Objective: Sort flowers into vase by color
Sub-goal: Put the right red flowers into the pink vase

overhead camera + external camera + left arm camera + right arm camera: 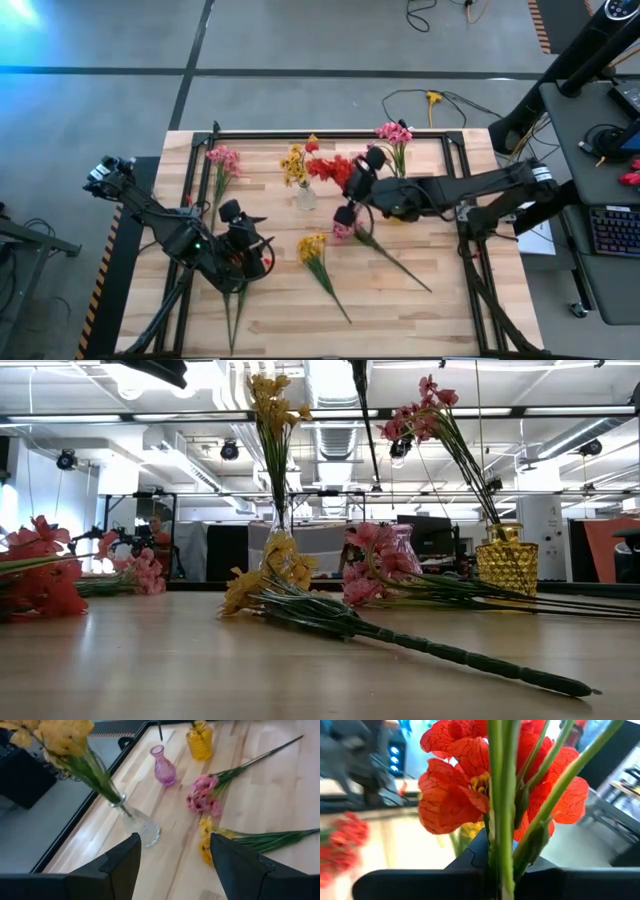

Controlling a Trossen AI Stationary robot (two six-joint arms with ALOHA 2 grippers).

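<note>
nearest: red artificial sprig [485, 795], thin green stems, fills the right wrist view; clamped in right pincer [352, 185], fingers closed tight on the stems
why held: blossoms hang in the air over back-centre of the wooden bench [400, 310], near the vases; judged to be on its way to a vase
left pincer [250, 245]: fingers part open, nothing between them, low over bench front-left; looks ready for another sprig
vases, 3 seen: clear glass vase [141, 829] with yellow sprig [60, 737]; amber glass vase [506, 565] with pink sprig [415, 410]; small pink glass vase [163, 766], nothing seen in it
loose on bench: 1 yellow [312, 247], 1 pink [345, 231] centre; 1 pink [222, 160] back-left
extra reds: some near left arm, count unclear
</note>
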